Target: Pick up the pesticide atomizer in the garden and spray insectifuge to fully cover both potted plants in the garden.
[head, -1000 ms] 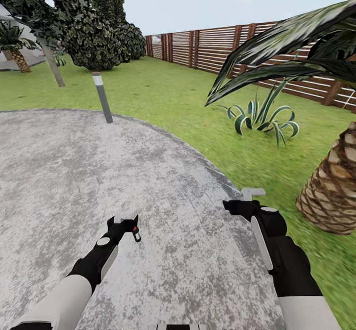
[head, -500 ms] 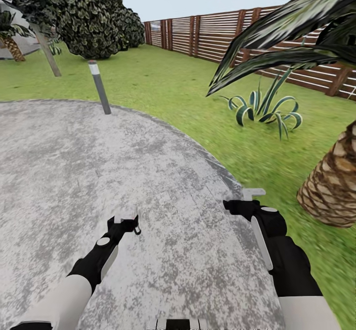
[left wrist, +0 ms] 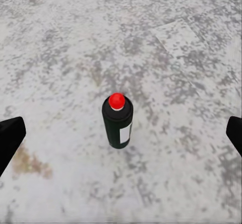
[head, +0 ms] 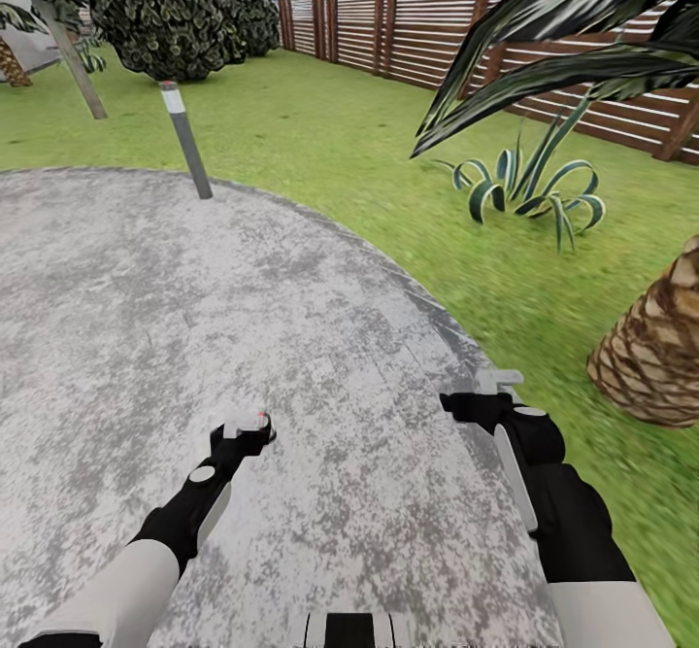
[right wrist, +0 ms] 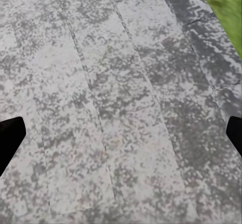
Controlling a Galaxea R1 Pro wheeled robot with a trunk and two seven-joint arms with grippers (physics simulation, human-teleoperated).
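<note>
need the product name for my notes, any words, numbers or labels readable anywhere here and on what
None can be read.
Bottle on the paving: a pale label patch on its dark side, too small and blurred to show any letters.
Red cap: plain, no mark.
Post at the paving's edge: a pale band near its top, no text.
Fence: bare slats, no sign.

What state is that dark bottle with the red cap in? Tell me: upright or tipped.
Upright. In the left wrist view the bottle stands on its base on the stone paving, red cap up, untouched.
</note>
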